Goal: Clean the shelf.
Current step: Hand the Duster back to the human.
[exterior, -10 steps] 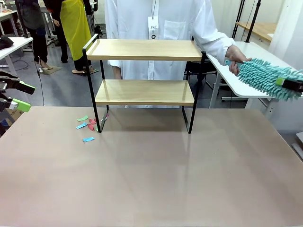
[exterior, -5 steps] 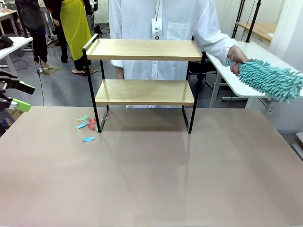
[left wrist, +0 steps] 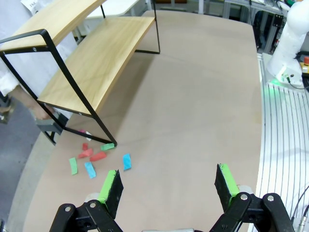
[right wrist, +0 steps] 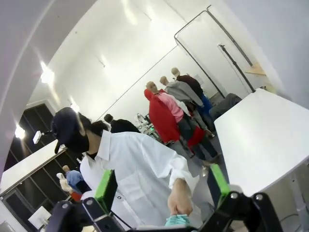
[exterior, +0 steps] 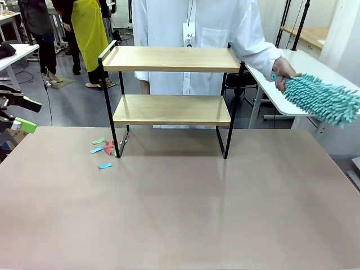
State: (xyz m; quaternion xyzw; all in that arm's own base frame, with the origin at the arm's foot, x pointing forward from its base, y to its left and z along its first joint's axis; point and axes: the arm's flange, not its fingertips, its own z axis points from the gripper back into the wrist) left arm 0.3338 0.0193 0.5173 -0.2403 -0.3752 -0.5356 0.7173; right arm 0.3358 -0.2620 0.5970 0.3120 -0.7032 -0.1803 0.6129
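The shelf (exterior: pixel 171 58) stands at the table's far middle, both wooden boards bare; the left wrist view has the shelf (left wrist: pixel 91 67) at upper left. Several coloured paper scraps (exterior: pixel 103 149) lie by its left front leg, and those scraps (left wrist: pixel 96 157) lie ahead of my left gripper (left wrist: pixel 169 183), which is open and holds nothing. At the far left edge, off the table, my left gripper (exterior: pixel 22 115) hovers. A person's hand (exterior: pixel 283 70) holds a teal fluffy duster (exterior: pixel 323 100) out to the right. My right gripper (right wrist: pixel 162 186) is open, facing the person's hand (right wrist: pixel 181 209).
The person in a white coat (exterior: pixel 194 25) stands right behind the shelf. A white side table (exterior: pixel 292 84) sits at the back right under the duster. My right arm's base (left wrist: pixel 289 48) stands across the brown table (exterior: pixel 185 214).
The person's hand and duster have shifted slightly right and down. The black and green finger seen against the duster's tip a second ago has left the front view.
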